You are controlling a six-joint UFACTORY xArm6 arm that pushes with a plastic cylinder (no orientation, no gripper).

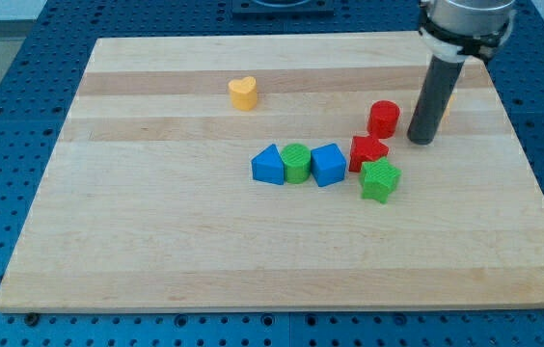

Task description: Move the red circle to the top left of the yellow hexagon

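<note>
The red circle (384,119) stands right of the board's centre, in the upper half. My tip (421,141) rests on the board just to the right of it, a small gap apart. A sliver of yellow (449,97) shows at the rod's right edge; its shape is hidden behind the rod. A yellow heart (242,93) sits toward the upper left of the centre.
A red star (367,151) lies just below the red circle, with a green star (380,180) below that. To their left, a blue block (327,164), a green circle (296,162) and a blue triangle (268,165) form a row. The wooden board (156,251) lies on a blue perforated table.
</note>
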